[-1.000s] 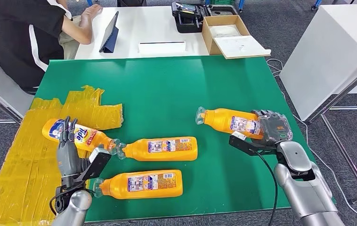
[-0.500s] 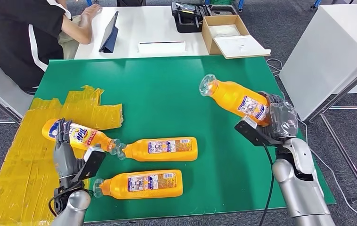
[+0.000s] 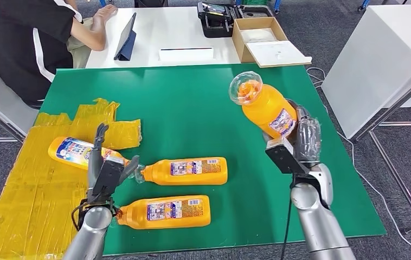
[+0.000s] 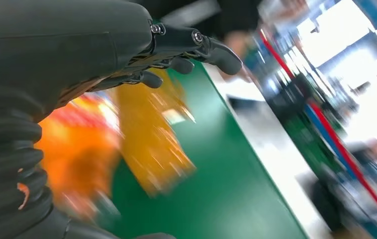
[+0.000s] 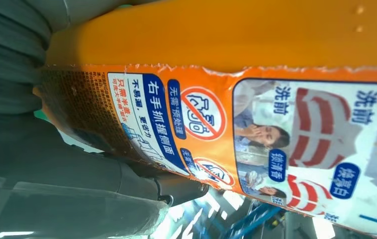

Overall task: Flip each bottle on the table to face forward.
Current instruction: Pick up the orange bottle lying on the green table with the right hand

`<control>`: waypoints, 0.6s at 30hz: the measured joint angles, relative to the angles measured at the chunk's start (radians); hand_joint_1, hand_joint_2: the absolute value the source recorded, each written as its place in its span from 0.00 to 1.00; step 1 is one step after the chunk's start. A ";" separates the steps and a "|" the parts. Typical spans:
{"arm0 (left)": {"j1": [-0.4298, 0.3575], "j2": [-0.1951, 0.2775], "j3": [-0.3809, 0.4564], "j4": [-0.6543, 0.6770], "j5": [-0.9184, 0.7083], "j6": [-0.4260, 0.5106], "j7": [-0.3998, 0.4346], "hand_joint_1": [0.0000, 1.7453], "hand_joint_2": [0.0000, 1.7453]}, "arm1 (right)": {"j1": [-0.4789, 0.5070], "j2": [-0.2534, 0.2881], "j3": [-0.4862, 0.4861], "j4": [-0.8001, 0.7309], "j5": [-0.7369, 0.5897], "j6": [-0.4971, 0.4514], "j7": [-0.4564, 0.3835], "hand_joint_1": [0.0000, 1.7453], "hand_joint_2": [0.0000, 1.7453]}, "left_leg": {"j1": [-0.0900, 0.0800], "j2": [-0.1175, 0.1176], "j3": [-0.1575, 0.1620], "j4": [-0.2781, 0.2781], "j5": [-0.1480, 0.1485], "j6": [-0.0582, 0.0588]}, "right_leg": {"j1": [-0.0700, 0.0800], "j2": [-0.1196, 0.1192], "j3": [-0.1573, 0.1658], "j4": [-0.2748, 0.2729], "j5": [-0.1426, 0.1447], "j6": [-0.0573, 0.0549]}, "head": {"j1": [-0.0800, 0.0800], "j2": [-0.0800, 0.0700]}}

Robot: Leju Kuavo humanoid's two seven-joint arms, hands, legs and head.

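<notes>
Orange detergent bottle point(image 3: 268, 106) up off the green table point(image 3: 192, 97), tilted with its clear cap point(image 3: 245, 86) toward the camera, gripped round the lower body by the right hand point(image 3: 301, 142). Close up from the right wrist, back label point(image 5: 256, 134) with blue Chinese text and red prohibition signs pressed against the palm.

Three more bottles lying flat on the left half: Tide-labelled one point(image 3: 78, 151) partly on the yellow tape patch point(image 3: 40, 162), one in the middle point(image 3: 184, 171), one nearest the front edge point(image 3: 162, 211). Left hand point(image 3: 103, 162) moving well above the Tide bottle's neck, fingers point(image 4: 196, 45) spread and straight, holding nothing.

Person in black seated at the white table point(image 3: 181, 32) beyond, cardboard box point(image 3: 263, 40) there too.
</notes>
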 joint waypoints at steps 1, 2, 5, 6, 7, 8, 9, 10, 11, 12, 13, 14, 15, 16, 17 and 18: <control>-0.013 0.000 -0.028 -0.007 0.015 -0.015 0.009 0.00 1.00 | -0.002 0.019 0.008 0.010 -0.029 -0.005 -0.021 1.00 1.00 | 0.000 0.000 0.000 0.000 0.000 0.000 | 0.000 0.000 0.000 0.000 0.000 0.000 | 0.000 0.000; -0.023 0.000 -0.051 -0.013 0.024 -0.020 0.017 0.00 1.00 | -0.004 0.035 0.015 0.019 -0.048 -0.008 -0.034 1.00 1.00 | 0.000 0.000 0.000 0.000 0.000 0.000 | 0.000 0.000 0.000 0.001 0.000 0.000 | 0.000 0.000; -0.042 0.000 -0.102 -0.028 0.048 -0.036 0.026 0.00 1.00 | -0.011 0.067 0.029 0.042 -0.087 -0.005 -0.053 1.00 1.00 | 0.000 0.000 0.000 0.000 0.000 0.000 | 0.000 0.000 0.000 0.001 0.000 0.000 | 0.000 0.000; -0.046 0.000 -0.114 -0.033 0.058 -0.046 0.026 0.00 1.00 | -0.014 0.075 0.031 0.049 -0.112 0.003 -0.061 1.00 1.00 | 0.000 0.000 0.000 0.000 0.000 0.000 | 0.000 0.000 0.000 0.001 0.000 0.000 | 0.000 0.000; -0.050 0.000 -0.127 -0.039 0.068 -0.057 0.025 0.00 1.00 | -0.017 0.083 0.035 0.057 -0.142 0.015 -0.072 1.00 1.00 | 0.000 0.000 0.000 0.000 0.000 0.000 | 0.000 0.000 0.000 0.001 0.000 0.000 | 0.000 0.000; -0.055 0.000 -0.142 -0.044 0.075 -0.066 0.027 0.00 1.00 | -0.020 0.091 0.039 0.067 -0.172 0.030 -0.082 1.00 1.00 | 0.000 0.000 0.000 0.000 0.000 0.000 | 0.000 0.000 0.000 0.001 0.000 0.000 | 0.000 0.000; -0.063 0.000 -0.158 -0.050 0.079 -0.073 0.032 0.00 1.00 | -0.024 0.101 0.044 0.080 -0.201 0.047 -0.093 1.00 1.00 | 0.000 0.000 0.000 0.000 0.000 0.000 | 0.000 0.000 0.000 0.001 0.000 0.000 | 0.000 0.000; -0.072 0.000 -0.176 -0.055 0.082 -0.078 0.038 0.00 1.00 | -0.028 0.111 0.050 0.096 -0.229 0.065 -0.103 1.00 1.00 | 0.000 0.000 -0.001 0.000 0.000 0.000 | 0.000 0.000 0.000 0.001 0.000 0.000 | 0.000 0.000; -0.081 -0.001 -0.195 -0.059 0.084 -0.081 0.046 0.00 1.00 | -0.032 0.122 0.059 0.114 -0.257 0.085 -0.113 1.00 1.00 | 0.000 0.000 -0.001 0.000 0.000 0.000 | 0.000 0.000 0.000 0.001 0.000 0.000 | 0.000 0.000; -0.091 -0.002 -0.213 -0.064 0.085 -0.083 0.053 0.00 1.00 | -0.037 0.132 0.069 0.133 -0.286 0.108 -0.125 1.00 1.00 | 0.000 0.000 -0.001 0.000 0.000 0.000 | 0.000 0.000 0.000 0.001 0.000 0.000 | 0.000 0.000; -0.100 -0.003 -0.231 -0.067 0.085 -0.084 0.058 0.00 1.00 | -0.043 0.141 0.079 0.153 -0.315 0.130 -0.136 1.00 1.00 | 0.000 0.000 -0.001 0.000 0.000 0.000 | 0.000 0.000 0.000 0.001 0.000 0.000 | 0.000 0.000; -0.108 -0.004 -0.246 -0.069 0.086 -0.085 0.062 0.00 1.00 | -0.050 0.151 0.089 0.173 -0.342 0.153 -0.145 1.00 1.00 | 0.000 0.000 -0.001 0.000 0.000 0.000 | 0.000 0.000 0.000 0.001 0.000 0.000 | 0.000 0.000; -0.115 -0.006 -0.259 -0.070 0.088 -0.085 0.066 0.00 1.00 | -0.058 0.159 0.098 0.192 -0.364 0.171 -0.153 1.00 1.00 | 0.000 0.000 -0.001 0.000 0.000 0.000 | 0.000 0.000 0.000 0.001 0.000 0.000 | 0.000 0.000; -0.122 -0.008 -0.269 -0.070 0.089 -0.086 0.068 0.00 1.00 | -0.065 0.168 0.107 0.210 -0.380 0.188 -0.158 1.00 1.00 | 0.000 0.000 -0.001 0.000 0.000 0.000 | 0.000 0.000 0.000 0.001 0.000 0.000 | 0.000 0.000; -0.128 -0.010 -0.278 -0.070 0.091 -0.086 0.069 0.00 1.00 | -0.072 0.175 0.117 0.227 -0.389 0.200 -0.161 1.00 1.00 | 0.000 0.000 -0.001 0.000 0.000 0.000 | 0.000 0.000 0.000 0.001 0.000 0.000 | 0.000 0.000; -0.132 -0.012 -0.284 -0.070 0.094 -0.085 0.070 0.00 1.00 | -0.078 0.182 0.128 0.245 -0.393 0.209 -0.163 1.00 1.00 | 0.000 0.000 -0.001 0.000 0.000 0.000 | 0.000 0.000 0.000 0.001 0.000 0.000 | 0.000 0.000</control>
